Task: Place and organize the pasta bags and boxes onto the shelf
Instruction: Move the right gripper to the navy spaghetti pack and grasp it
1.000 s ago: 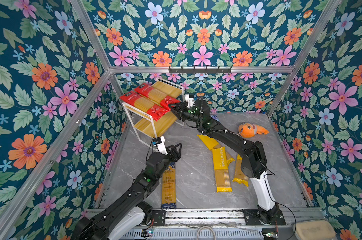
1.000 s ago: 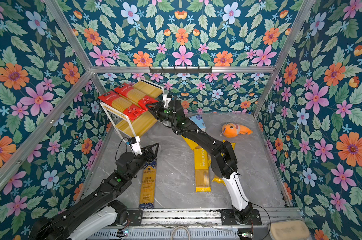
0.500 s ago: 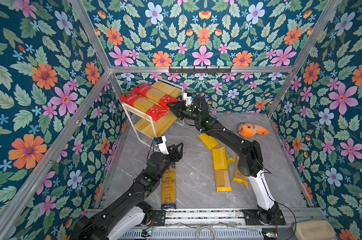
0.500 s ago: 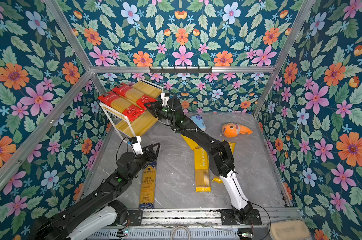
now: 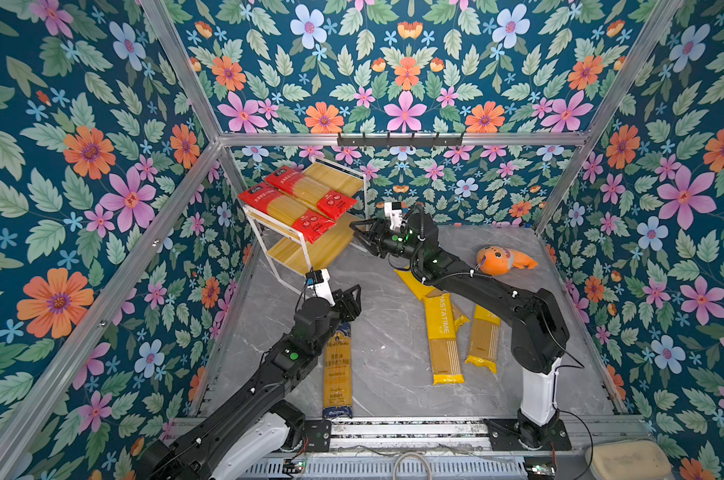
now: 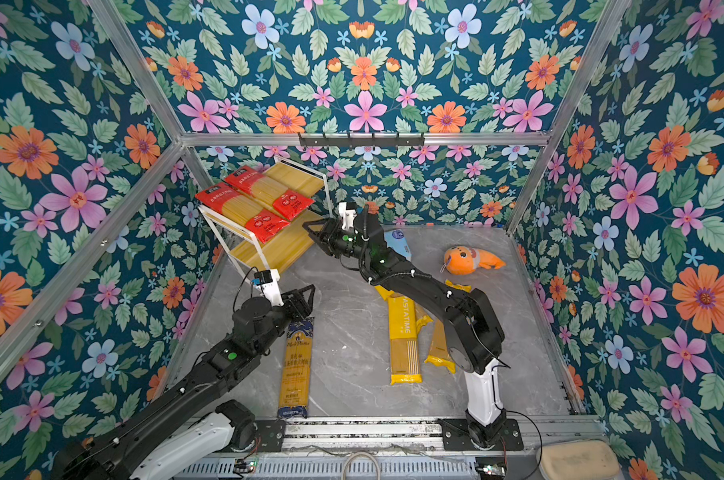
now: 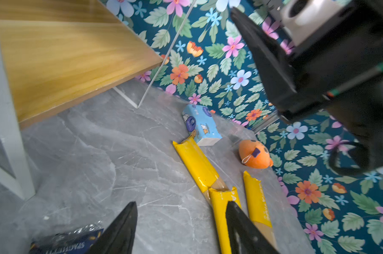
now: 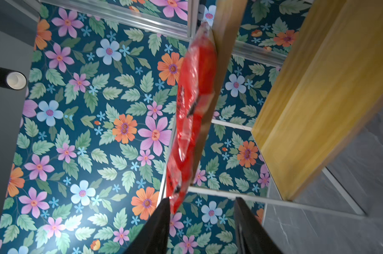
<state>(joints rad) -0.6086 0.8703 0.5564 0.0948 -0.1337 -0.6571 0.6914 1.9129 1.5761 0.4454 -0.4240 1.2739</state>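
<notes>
Small two-tier shelf (image 5: 338, 178), white wire frame and two pale wooden boards, stands in the back-left corner of the grey marble-look tabletop (image 5: 393, 365). On its top board: 2 red spaghetti packs (image 5: 287, 208) (image 5: 310, 191), flat, side by side, long axes parallel across the board, slanting back-left to front-right. On the tabletop: 1 dark blue-and-gold spaghetti pack (image 5: 337, 365), long axis front-to-back; 3 yellow spaghetti packs (image 5: 443, 336) (image 5: 483, 338) (image 5: 412, 280) right of centre, one partly under the right arm. Right gripper (image 8: 201, 202) is at the shelf's end, jaws parted, clamping nothing, with a red pack's end just beside one finger. Left gripper (image 7: 179, 211) has jaws apart, empty, over the blue pack's far end. 1 orange plush toy (image 5: 501, 261) and 1 light-blue tissue pack (image 7: 200, 124) lie near the back. Teal floral walls (image 5: 102, 166).
</notes>
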